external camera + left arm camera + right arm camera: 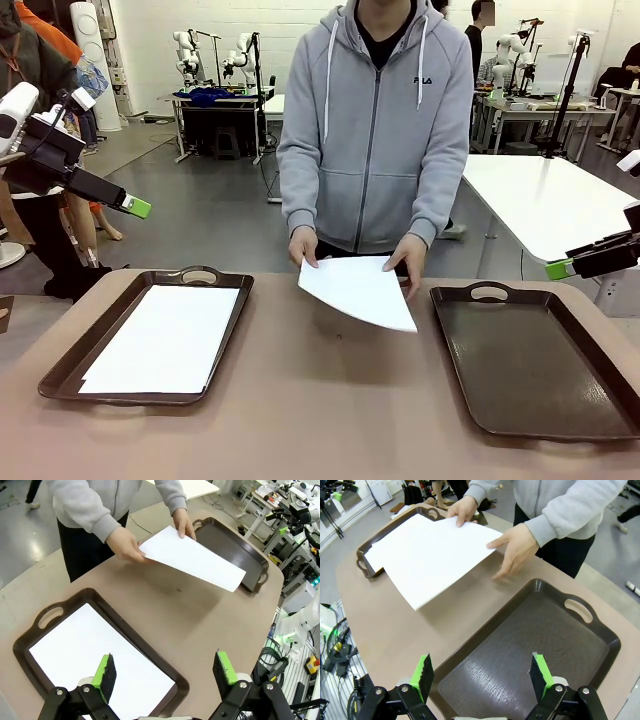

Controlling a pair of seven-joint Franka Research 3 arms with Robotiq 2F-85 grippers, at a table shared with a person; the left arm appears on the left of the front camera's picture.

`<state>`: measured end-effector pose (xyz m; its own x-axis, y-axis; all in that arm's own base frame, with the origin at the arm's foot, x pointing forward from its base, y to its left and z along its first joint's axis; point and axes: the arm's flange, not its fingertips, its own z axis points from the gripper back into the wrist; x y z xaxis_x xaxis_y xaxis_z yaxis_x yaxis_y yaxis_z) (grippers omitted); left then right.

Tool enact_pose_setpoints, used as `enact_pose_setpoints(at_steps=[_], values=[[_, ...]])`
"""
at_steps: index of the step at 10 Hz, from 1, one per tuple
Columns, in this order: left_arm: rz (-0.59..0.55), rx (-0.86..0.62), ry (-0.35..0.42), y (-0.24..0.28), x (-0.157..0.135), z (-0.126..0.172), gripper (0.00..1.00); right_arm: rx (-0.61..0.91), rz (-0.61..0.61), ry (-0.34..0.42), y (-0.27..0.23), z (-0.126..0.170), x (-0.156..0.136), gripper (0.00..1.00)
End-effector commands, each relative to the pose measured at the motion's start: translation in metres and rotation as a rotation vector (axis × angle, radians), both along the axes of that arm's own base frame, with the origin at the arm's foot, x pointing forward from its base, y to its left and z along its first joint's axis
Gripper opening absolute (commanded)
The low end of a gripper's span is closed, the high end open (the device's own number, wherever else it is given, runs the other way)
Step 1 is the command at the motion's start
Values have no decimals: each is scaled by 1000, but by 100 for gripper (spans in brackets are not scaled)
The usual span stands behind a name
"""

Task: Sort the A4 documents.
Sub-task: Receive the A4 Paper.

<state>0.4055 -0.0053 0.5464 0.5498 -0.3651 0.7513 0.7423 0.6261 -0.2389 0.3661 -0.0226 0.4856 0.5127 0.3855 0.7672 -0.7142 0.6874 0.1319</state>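
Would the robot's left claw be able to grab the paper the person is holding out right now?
Probably yes: the left gripper is open, and bare table lies between it and the sheet, though the person's hands still hold it.

Sheet [165, 338] in left tray [60, 375], held sheet [358, 290] between trays, right tray [600, 330] opposite

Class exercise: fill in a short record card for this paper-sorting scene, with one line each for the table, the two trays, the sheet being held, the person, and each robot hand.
Table: tan table
Left tray: holds white paper
Right tray: no paper in it
Held sheet: above the table, between the trays
Person: both hands grip the sheet's far edge
Left hand: open, above the left tray's near end
Right hand: open, above the right tray
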Motion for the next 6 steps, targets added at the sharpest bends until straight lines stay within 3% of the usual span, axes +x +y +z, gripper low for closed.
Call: enact_pose_setpoints(at_steps=[1, 6], values=[[8, 3, -9, 0, -1, 1, 100, 27, 15, -14, 0, -4, 3, 100], [8, 3, -9, 0, -1, 1, 100, 27, 15, -14, 0, -4, 3, 100]])
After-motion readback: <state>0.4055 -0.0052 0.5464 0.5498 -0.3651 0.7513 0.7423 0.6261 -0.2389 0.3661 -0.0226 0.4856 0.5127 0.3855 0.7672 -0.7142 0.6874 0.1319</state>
